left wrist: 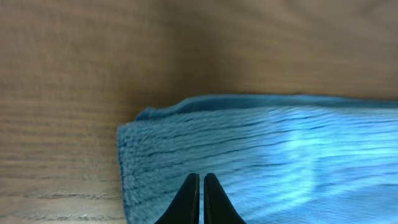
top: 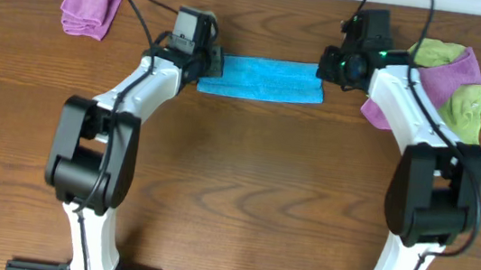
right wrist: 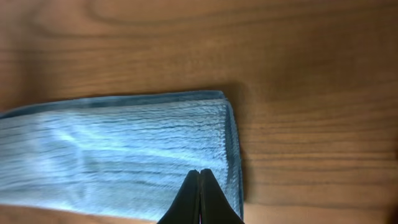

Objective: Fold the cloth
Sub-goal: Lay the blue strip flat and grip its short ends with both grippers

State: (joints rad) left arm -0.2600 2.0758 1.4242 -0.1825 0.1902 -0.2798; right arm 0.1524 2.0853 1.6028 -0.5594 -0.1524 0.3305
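Note:
The cloth [top: 263,79] is a sky-blue towel lying flat as a long folded strip on the wooden table, between my two grippers. My left gripper [top: 212,62] is at its left end. In the left wrist view its tips [left wrist: 201,175] stand shut over the cloth [left wrist: 261,155], just inside the left edge. My right gripper [top: 325,67] is at the right end. In the right wrist view its tips [right wrist: 199,171] are pressed together above the cloth [right wrist: 124,155], near its right edge. No fabric shows between either pair of fingers.
A folded purple cloth [top: 90,7] lies at the far left of the table. At the far right, partly under my right arm, is a pile made of a purple cloth [top: 452,75] and a lime-green cloth [top: 467,111].

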